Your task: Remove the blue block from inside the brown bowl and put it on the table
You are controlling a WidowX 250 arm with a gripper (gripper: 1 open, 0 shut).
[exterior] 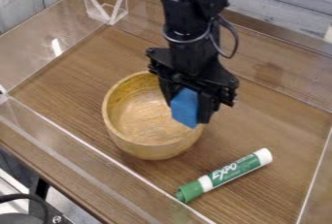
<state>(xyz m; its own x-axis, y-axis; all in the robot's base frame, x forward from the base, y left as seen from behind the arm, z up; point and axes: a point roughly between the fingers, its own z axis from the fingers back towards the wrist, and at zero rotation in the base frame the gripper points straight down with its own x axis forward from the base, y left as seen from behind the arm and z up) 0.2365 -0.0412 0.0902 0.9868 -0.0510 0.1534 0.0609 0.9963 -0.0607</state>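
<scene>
**Blue block held over the bowl's right rim**

The small bright-blue rectangular block (185, 108) hangs upright between the two black fingers of the end effector (189, 112), which is clamped on its sides and points straight down. Only the lower, front face of the block shows clearly; its top is tucked up between the fingers. It is clear of the bowl's floor and sits in the picture over the right-hand part of the bowl, its lower edge close to the inner side of the right rim. Whether it touches the rim cannot be told from this single view.

The round light-brown wooden bowl (136, 121) with thick walls and visible grain stands upright on the dark brown wood-grain counter (279, 92). The part of its pale inside that can be seen holds nothing; the right-hand part is hidden behind the block and the fingers.

Above the fingers rises the black robot arm (191, 15), a dark cable looping beside its wrist, and it runs out of the top of the frame.

In front and to the right of the bowl, well apart from it, a green-and-white Expo marker (224, 176) lies flat on the counter, slanting with its white end up and to the right.

Low clear acrylic walls (39, 29) edge the counter on the left, the back and the near side.
</scene>
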